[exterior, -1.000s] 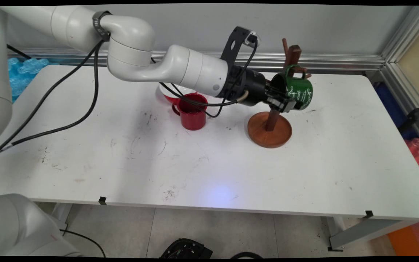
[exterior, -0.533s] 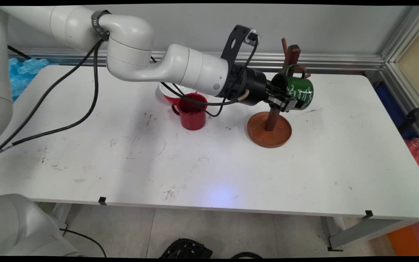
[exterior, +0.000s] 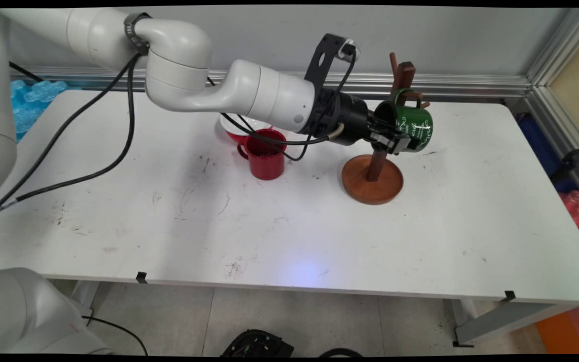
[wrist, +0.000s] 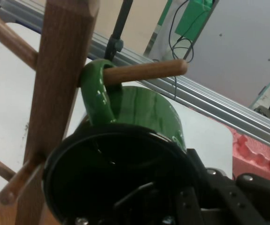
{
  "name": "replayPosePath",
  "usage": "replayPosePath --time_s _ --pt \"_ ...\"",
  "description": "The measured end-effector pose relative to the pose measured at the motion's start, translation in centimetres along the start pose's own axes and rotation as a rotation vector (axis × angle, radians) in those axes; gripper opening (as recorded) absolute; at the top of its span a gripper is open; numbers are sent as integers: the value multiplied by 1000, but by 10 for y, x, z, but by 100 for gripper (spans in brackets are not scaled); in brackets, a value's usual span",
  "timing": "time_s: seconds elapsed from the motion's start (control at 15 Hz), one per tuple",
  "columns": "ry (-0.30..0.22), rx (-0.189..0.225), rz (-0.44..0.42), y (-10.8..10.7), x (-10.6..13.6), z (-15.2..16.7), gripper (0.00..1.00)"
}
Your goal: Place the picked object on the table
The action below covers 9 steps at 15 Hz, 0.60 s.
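A green mug [exterior: 418, 129] with white lettering hangs tilted at the wooden mug tree [exterior: 373, 182], its handle [wrist: 98, 93] looped over a peg [wrist: 146, 72]. My gripper [exterior: 394, 142] comes in from the left and is shut on the mug's rim. In the hand view the mug's dark opening [wrist: 116, 183] faces the camera. My gripper [wrist: 174, 206] has one finger inside the mug and the other outside on the right. The tree's post [wrist: 59, 89] stands just left of the mug.
A red mug [exterior: 265, 156] stands on the table left of the tree, with a white and red bowl [exterior: 231, 128] behind it. Black cables hang from the arm over the table's left part. Blue packing material [exterior: 30, 98] lies beyond the far left corner.
The gripper has barely moved, and the green mug and its handle on the peg sit where they were. Nothing else has moved.
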Motion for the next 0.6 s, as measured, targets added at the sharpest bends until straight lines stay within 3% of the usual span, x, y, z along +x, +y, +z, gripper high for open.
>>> replayPosePath --time_s 0.6 --pt "19 5 -9 1 14 -6 0"
